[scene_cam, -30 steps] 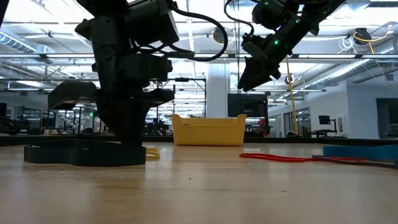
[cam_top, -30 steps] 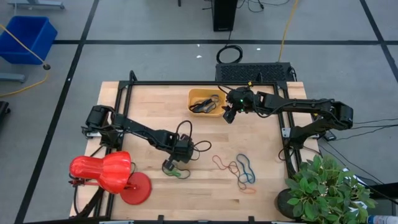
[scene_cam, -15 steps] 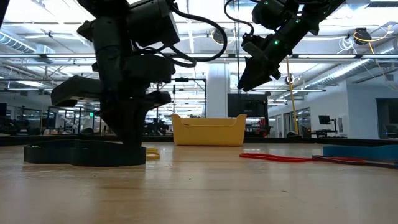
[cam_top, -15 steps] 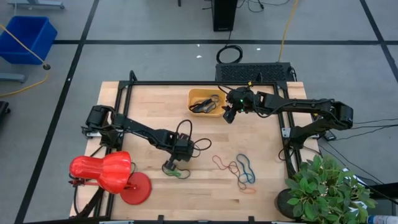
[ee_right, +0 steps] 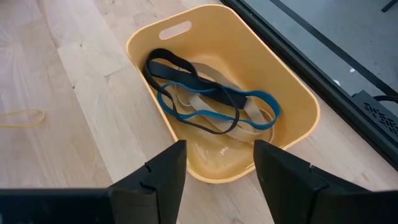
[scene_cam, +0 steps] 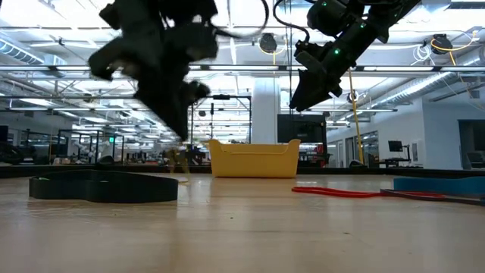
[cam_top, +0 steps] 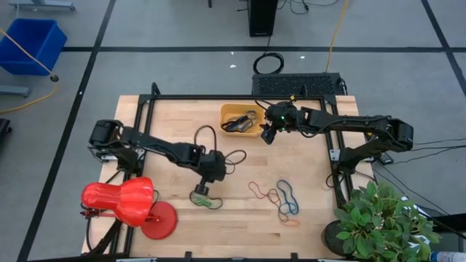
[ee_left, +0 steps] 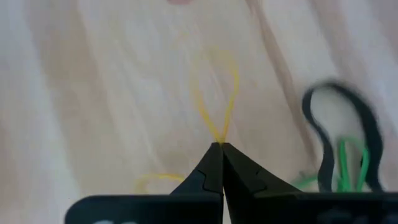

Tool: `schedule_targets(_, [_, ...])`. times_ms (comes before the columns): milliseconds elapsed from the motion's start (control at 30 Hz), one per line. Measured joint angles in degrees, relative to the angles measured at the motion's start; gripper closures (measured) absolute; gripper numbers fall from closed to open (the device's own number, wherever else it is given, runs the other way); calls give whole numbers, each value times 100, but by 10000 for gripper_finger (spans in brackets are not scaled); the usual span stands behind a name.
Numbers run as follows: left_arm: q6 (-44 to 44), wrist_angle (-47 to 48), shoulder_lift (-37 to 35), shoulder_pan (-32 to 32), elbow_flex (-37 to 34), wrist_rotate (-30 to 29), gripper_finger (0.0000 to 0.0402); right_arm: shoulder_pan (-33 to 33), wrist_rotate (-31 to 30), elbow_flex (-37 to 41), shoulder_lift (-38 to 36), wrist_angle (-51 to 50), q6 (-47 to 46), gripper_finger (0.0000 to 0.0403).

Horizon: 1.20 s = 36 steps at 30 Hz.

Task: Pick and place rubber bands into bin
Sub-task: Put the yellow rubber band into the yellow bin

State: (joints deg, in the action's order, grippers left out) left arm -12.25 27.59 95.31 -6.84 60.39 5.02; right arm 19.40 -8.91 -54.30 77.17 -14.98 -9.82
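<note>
Left hand (ee_left: 220, 147) is pinched tight on a thin yellow band (ee_left: 217, 93), which hangs as a loop off the fingertips, lifted above the worktop (cam_top: 175, 116). In the high view the left hand (cam_top: 198, 195) sits well short of the bin (cam_top: 234, 111), toward the worktop's front, near the red lamp (cam_top: 120, 201). A black band (ee_left: 348, 130) and a green band (ee_left: 354, 163) lie on the wood just beside that hand.

Right hand (ee_right: 214, 165) hovers just beside the bin (ee_right: 292, 93), fingers part open, holding nothing. In the high view the right hand (cam_top: 268, 133) is at the bin's right edge. Inside the bin: a black band (ee_right: 168, 70), a blue band (ee_right: 252, 99) and a tan band (ee_right: 249, 127), tangled together.

More bands lie loose on the worktop well away from the bin, toward the front right: a red band (cam_top: 256, 191), a blue band (cam_top: 286, 195), an orange band (cam_top: 290, 220). A potted plant (cam_top: 382, 222) stands off the front right corner.
</note>
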Motion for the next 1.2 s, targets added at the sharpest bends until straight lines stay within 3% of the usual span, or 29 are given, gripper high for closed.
schedule_targets(333, [344, -347, -828, 585, 15, -48, 401, 2, 0, 0, 0, 0, 2, 222])
schedule_targets(600, [517, -1350, -1372, 1200, 15, -268, 401, 2, 0, 0, 0, -11, 2, 222])
schedule_targets(733, [521, -1838, -1368, 1509, 22, -676, 401, 2, 0, 0, 0, -11, 2, 222])
schedule_targets(1200, [237, -2612, -1125, 2595, 21, -955, 401, 1, 0, 0, 0, -37, -14, 222])
